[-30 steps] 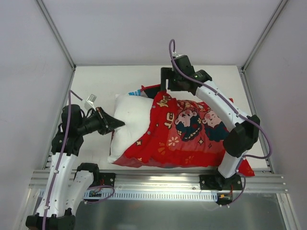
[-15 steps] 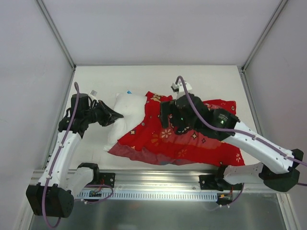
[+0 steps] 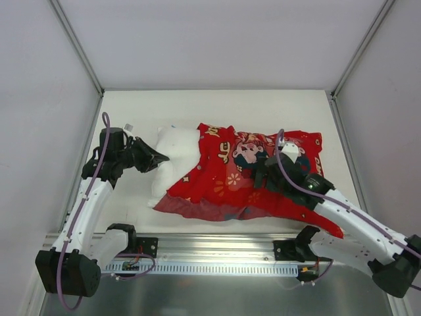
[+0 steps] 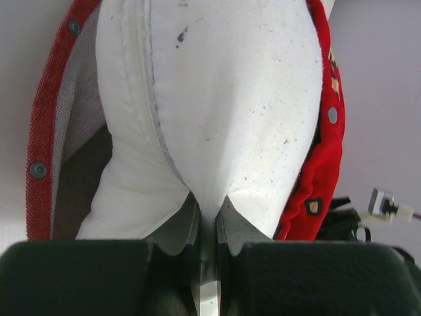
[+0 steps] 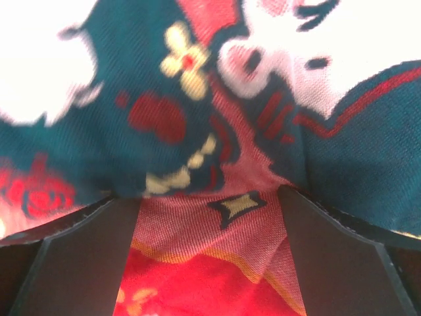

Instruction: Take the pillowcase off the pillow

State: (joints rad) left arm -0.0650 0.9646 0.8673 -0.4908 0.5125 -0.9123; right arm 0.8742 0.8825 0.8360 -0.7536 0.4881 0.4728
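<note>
The white pillow [image 3: 176,153] lies left of centre, its left end bare. The red printed pillowcase [image 3: 263,191] covers its right part and spreads out to the right. My left gripper [image 3: 160,158] is shut on a pinch of the pillow's left end. In the left wrist view [image 4: 207,212] the white pillow [image 4: 230,99] bulges out of the pillowcase's open mouth [image 4: 43,131]. My right gripper [image 3: 260,175] rests on the pillowcase just near the cartoon children. In the right wrist view [image 5: 210,220] its fingers [image 5: 72,263] stand wide apart with flat pillowcase fabric [image 5: 197,118] between them.
The pillow and case lie on a white table [image 3: 217,105] walled by grey panels with metal corner posts [image 3: 75,46]. A metal rail [image 3: 217,247] runs along the near edge by the arm bases. The pillowcase's near right corner [image 3: 332,229] reaches close to that rail.
My right arm has swung from the far edge down onto the pillowcase, then moved right and nearer. The pillowcase has stayed in about the same place, leaving the pillow's left end bare. My left gripper keeps its hold.
</note>
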